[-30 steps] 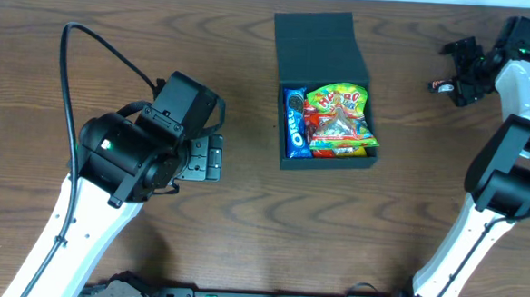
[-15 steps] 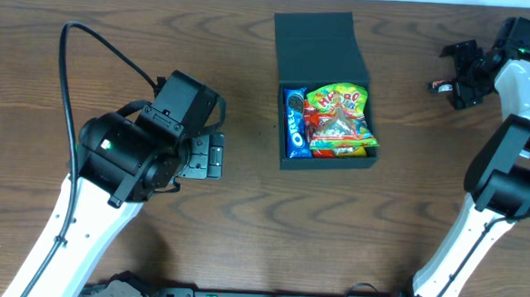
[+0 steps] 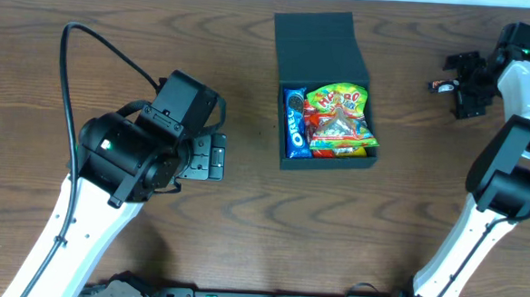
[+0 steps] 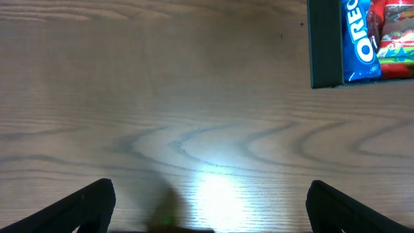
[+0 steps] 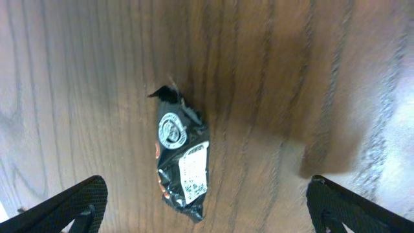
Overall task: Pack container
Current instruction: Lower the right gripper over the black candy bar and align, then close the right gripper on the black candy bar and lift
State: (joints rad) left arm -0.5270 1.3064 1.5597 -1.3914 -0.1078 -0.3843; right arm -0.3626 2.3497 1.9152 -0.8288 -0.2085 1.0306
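Note:
The dark teal-black container sits at the table's centre with its flap lid open toward the back. Inside lie a blue Oreo packet and a colourful snack bag. The container's corner and the Oreo packet show at the top right of the left wrist view. My left gripper is open and empty over bare wood, left of the container. My right gripper is open at the far right, above a small black snack packet lying on the table.
The wooden table runs to its back edge near a pale wall strip. A black cable loops from the left arm.
My right gripper has shifted slightly toward the front and turned above the small black packet. The left arm and the container have not moved.

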